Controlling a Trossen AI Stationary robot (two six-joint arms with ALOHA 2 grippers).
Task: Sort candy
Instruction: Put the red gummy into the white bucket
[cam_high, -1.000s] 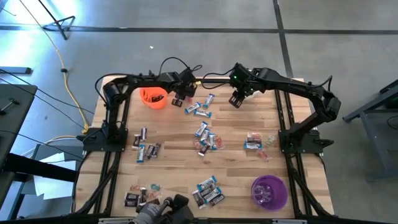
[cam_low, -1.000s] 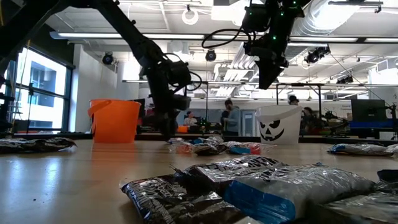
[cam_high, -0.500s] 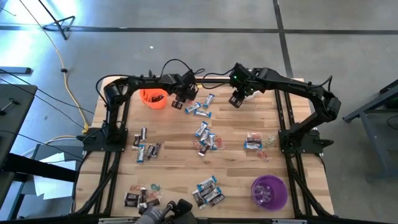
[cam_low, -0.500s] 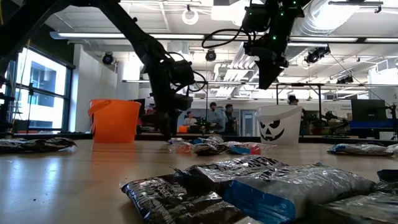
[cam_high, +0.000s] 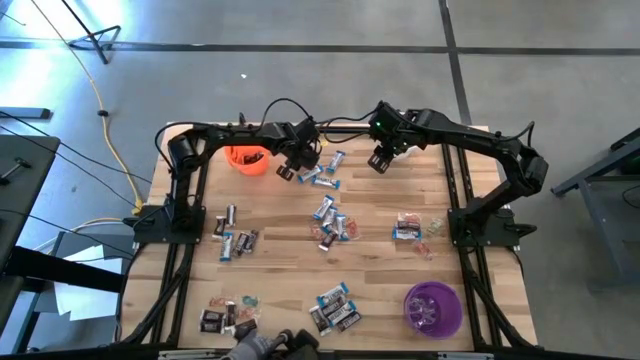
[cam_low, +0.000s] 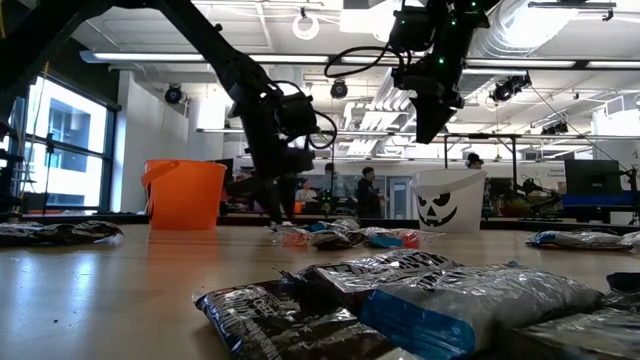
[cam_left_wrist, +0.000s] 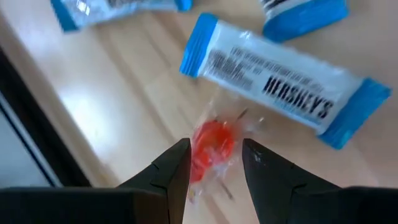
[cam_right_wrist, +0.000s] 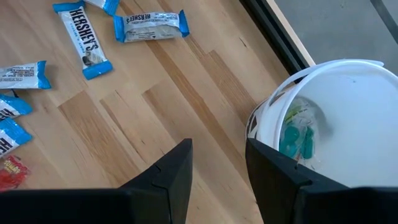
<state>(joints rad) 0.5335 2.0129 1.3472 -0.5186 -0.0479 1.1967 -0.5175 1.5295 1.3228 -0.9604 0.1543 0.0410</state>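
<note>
**Left gripper over a little red candy near the orange bucket**

The left gripper is down at the table's far side, just beside the orange bucket, and its two fingers are part open over a small red candy in a clear twist wrapper. The wrapper tails stick out past the fingertips, but it's too crumpled to call a long axis.

Right next to it lies a blue-and-white bar reading "HERSHEY'S" in dark letters, its long axis running diagonally across the wood planks, blue crimped ends at both tips. Two more blue-ended wrappers poke in at the edge of that view.

The right gripper hangs above the table, fingers apart with nothing between them, next to the white bucket. That bucket has a jack-o'-lantern face on it in the low view, and a couple of teal candies sit inside. Two more "HERSHEY'S" bars lie on the wood below, at different angles to each other.

The rest of the candy is scattered in small clusters across the table, and a purple bucket sits at the near right corner.
</note>
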